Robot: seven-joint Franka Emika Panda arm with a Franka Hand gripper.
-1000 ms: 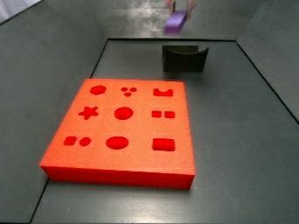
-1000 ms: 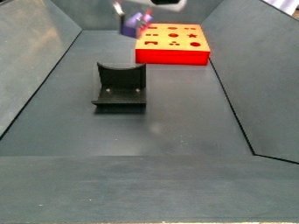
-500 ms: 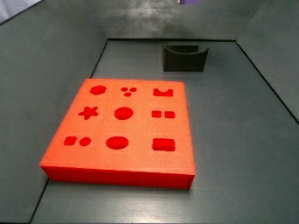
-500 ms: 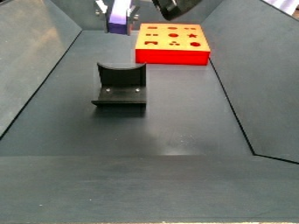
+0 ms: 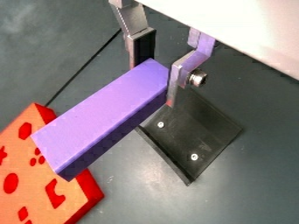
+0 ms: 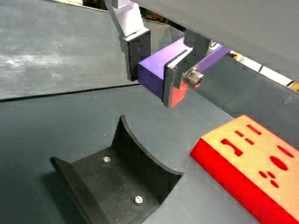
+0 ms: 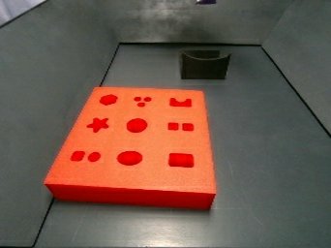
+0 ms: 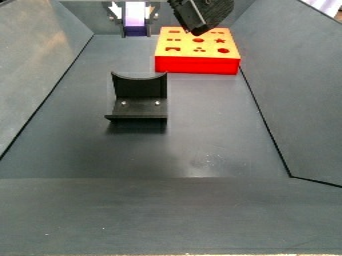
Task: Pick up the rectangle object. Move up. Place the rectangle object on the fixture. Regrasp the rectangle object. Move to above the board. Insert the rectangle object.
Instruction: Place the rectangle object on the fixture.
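My gripper point(image 5: 158, 79) is shut on the rectangle object point(image 5: 105, 114), a smooth purple oblong block, and holds it tilted in the air. The silver fingers point(image 6: 183, 74) clamp one end of the block point(image 6: 162, 63); the long rest sticks out sideways. The fixture point(image 5: 193, 131), a dark holder with a curved recess, stands on the floor below the gripper point(image 6: 156, 74) and also shows in the other wrist view point(image 6: 117, 171). In a side view the block point(image 8: 134, 20) hangs high above and behind the fixture point(image 8: 136, 97). The red-orange board point(image 7: 135, 131) lies flat, apart from the fixture point(image 7: 203, 63).
Grey sloping walls point(image 8: 40, 90) close in the dark floor on both sides. The board point(image 8: 198, 50) sits at the far end in a side view, with the dark arm point(image 8: 201, 14) above it. A sliver of purple point(image 7: 204, 2) shows at a side view's upper edge.
The gripper has risen with the purple block, almost leaving one side view at the top. The fixture and the board have not moved.
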